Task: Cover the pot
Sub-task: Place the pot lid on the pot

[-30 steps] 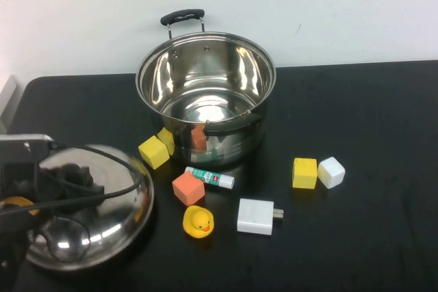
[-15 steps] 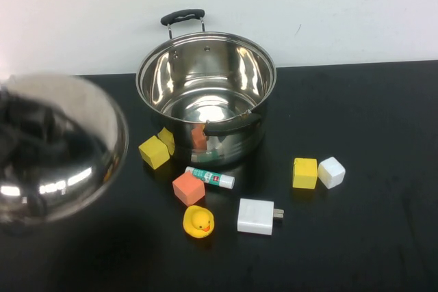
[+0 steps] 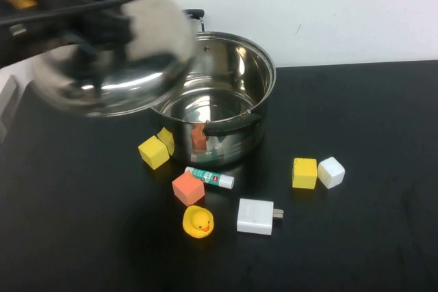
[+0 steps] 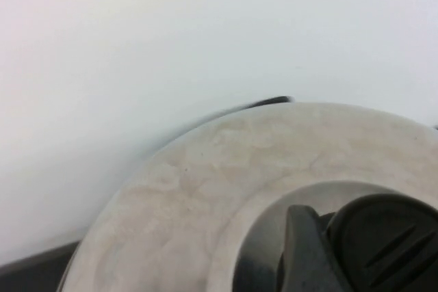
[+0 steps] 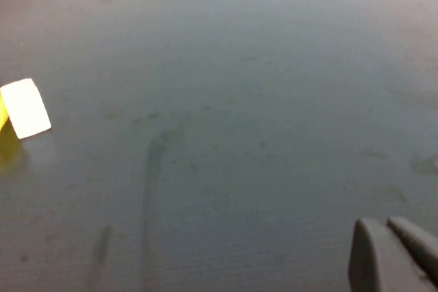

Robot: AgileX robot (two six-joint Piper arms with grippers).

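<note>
The pot (image 3: 268, 76), large and shiny steel with black handles, stands open at the back middle of the black table. My left gripper (image 3: 92, 29) is shut on the black knob (image 4: 387, 241) of the domed steel lid (image 3: 120, 73). It holds the lid tilted in the air at the upper left, and in the high view the lid overlaps the pot's left rim. One finger (image 4: 301, 251) shows against the knob in the left wrist view. My right gripper (image 5: 391, 229) is shut and empty over bare table, out of the high view.
One yellow block (image 3: 153, 152), a glue stick (image 3: 209, 178), an orange block (image 3: 188, 188), a rubber duck (image 3: 198, 221) and a white charger (image 3: 255, 216) lie in front of the pot. A yellow block (image 3: 304, 172) and a white block (image 3: 331, 171) lie to the right.
My left gripper has lifted the lid from the table's front left and carried it up and back toward the pot. Nothing else has moved.
</note>
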